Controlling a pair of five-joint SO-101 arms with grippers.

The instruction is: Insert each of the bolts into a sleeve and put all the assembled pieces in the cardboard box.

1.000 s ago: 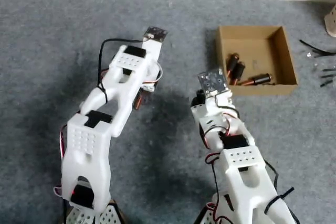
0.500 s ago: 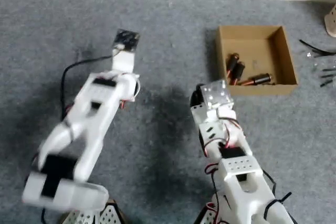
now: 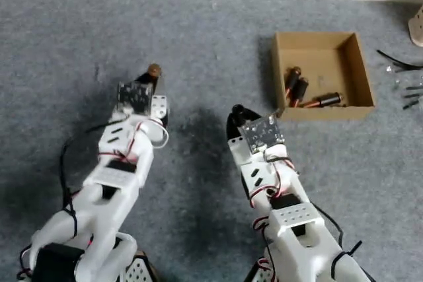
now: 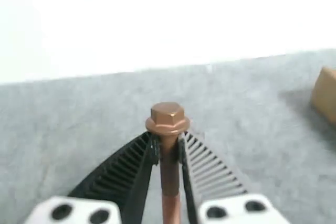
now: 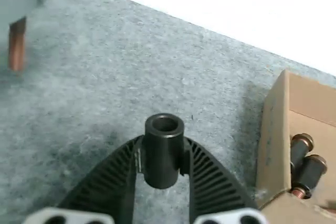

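L end effector point(image 4: 169, 149): jaws closed tight on the shank of the copper bolt point(image 4: 168, 120), hex head standing proud of the tips.

R end effector point(image 5: 164, 162): jaws closed round the black sleeve point(image 5: 164, 139), open bore facing outward (presumably so the shank can enter).

Both parts are held off the grey bench point(image 3: 198, 24), well apart; mating not yet done.

Cardboard box point(image 3: 322, 57) lies near the R arm, with several assembled pcs point(image 3: 301, 92) inside.

No legible labels or writing on any item.

table point(image 3: 59, 37): grey, felt-like surface
cardboard box point(image 3: 330, 113): sits on it, far right
black strips point(image 3: 404, 87): loose, just beyond box
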